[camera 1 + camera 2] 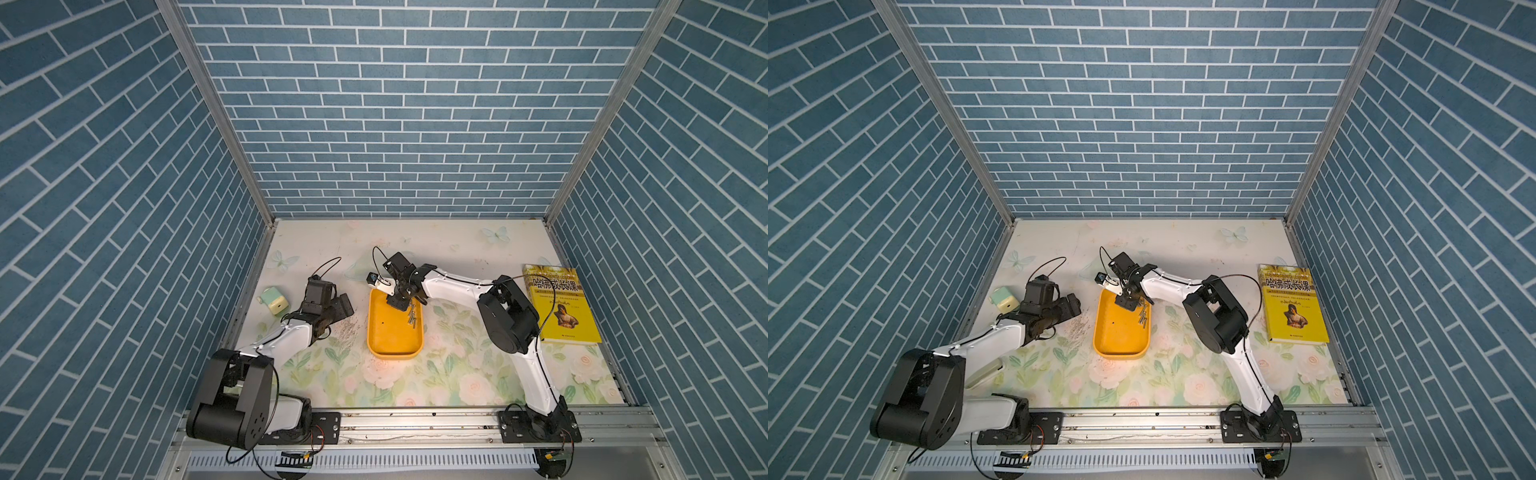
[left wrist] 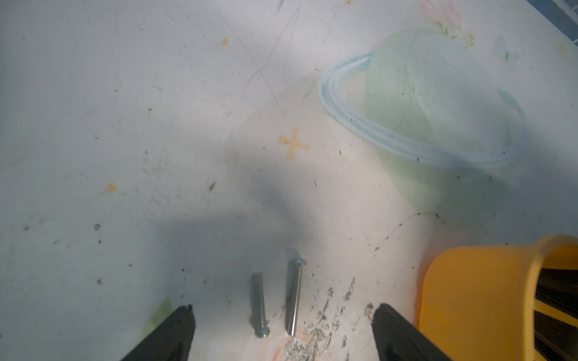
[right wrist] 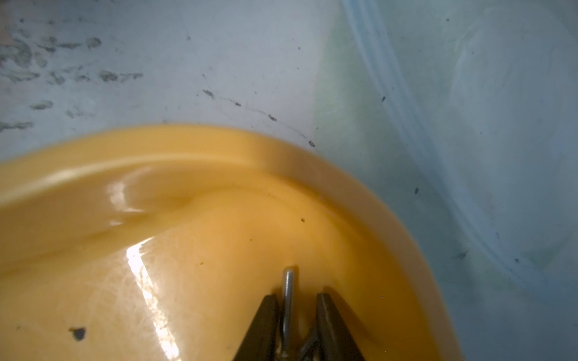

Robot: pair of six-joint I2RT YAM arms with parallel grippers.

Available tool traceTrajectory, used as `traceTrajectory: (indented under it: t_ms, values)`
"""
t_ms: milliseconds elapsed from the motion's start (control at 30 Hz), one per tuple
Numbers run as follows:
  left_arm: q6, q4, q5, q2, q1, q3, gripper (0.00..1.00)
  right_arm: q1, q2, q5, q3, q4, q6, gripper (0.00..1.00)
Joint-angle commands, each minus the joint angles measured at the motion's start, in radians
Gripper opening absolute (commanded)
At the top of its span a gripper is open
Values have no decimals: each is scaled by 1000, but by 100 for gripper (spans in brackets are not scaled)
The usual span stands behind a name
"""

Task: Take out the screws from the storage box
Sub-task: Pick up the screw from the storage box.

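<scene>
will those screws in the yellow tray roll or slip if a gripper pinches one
Likely to roll: the screws are thin round rods and the storage box floor looks glossy. Probably slippery to pinch: smooth metal, and one screw lies narrow between the right gripper fingers. Stiff and light, I'd guess.

perhaps seven screws (image 1: 412,319); one box (image 1: 390,336), book (image 1: 561,307), sharpener (image 1: 272,302).

Storage box (image 3: 187,175) rim blurred, cropped; screws (image 1: 411,318) uncountable (right tool (image 1: 397,305) overlaps)
</scene>
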Motion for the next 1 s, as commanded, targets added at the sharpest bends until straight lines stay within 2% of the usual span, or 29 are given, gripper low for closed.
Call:
traceTrajectory:
  t_ms: [0, 233, 433, 567, 667, 833, 967]
  values:
    - [5, -18, -6, -8, 6, -10, 94, -1, 47, 5, -8, -164, 66, 26]
    - [5, -20, -1, -9, 6, -10, 94, -2, 114, -25, 35, -222, 76, 24]
    - [7, -19, -3, -13, 6, -10, 94, -2, 142, -47, 61, -243, 71, 2]
    - [7, -20, -3, -20, 6, -11, 94, -2, 127, -94, 59, -229, 66, 0]
    - [8, -21, -3, -29, 6, -12, 94, -1, 94, -105, 51, -190, 60, 0]
    - [22, -30, -9, -62, 6, -15, 94, -1, -81, -80, -53, 29, 67, 0]
    - [29, -24, -12, -100, 6, -23, 94, -2, -194, -159, -145, 191, 75, 0]
